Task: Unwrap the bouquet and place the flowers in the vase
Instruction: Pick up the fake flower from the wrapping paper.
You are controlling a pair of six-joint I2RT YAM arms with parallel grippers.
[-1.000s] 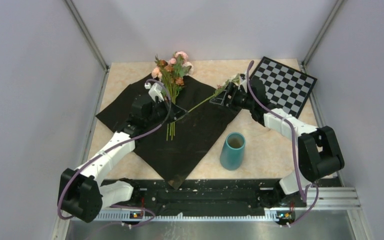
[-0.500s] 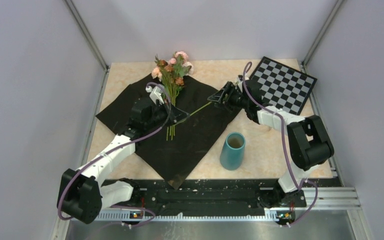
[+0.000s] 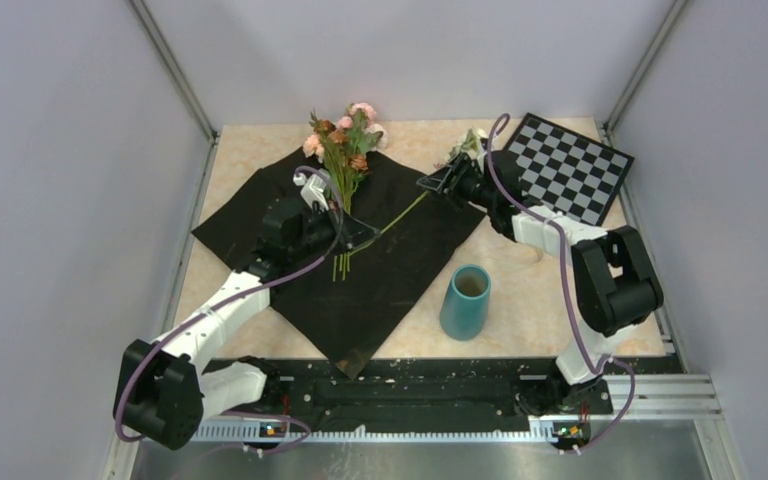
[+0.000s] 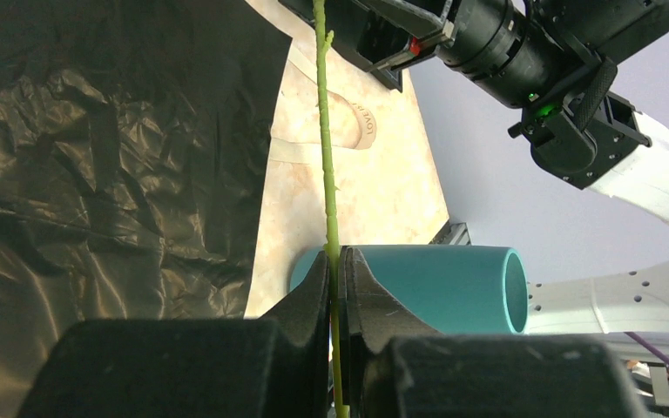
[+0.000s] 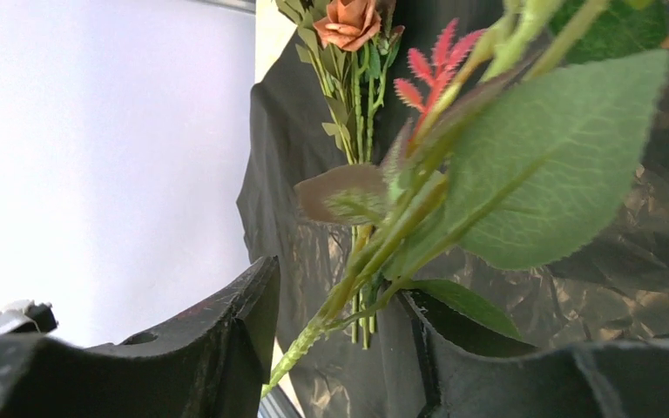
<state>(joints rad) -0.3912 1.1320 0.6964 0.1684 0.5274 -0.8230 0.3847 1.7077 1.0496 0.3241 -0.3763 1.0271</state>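
Jaws of the left gripper (image 4: 334,264) are clenched on the lower end of a single flower stem (image 4: 324,148), exactly as they were a second ago. That end is held well above the black paper (image 3: 380,290), beyond the vase (image 3: 465,302) and to its left. The change is at the other end. The jaws of the right gripper (image 5: 338,292) have been drawn markedly closer together around the leafy upper part of the same stem, and the gripper has been shifted a little farther from the vase, so that the bloom (image 3: 468,143) is now raised almost directly beyond the vase, toward the back of the desk (image 3: 530,290). A gap is seen beside the stem in the right wrist view, so these jaws are judged to be released as yet: narrowing, but not clamped. The rest of the flowers (image 3: 345,145) have been left in a bunch at the corner of the flattened paper farthest from the vase, well apart from it. The vase stands upright just beside the paper's edge, and no stem is seen in it. A handover appears to be in preparation: once the right grip is made, the stem could be let go by the left jaws and carried toward the vase, so the unwrapping is taken as done and the placing as barely begun.
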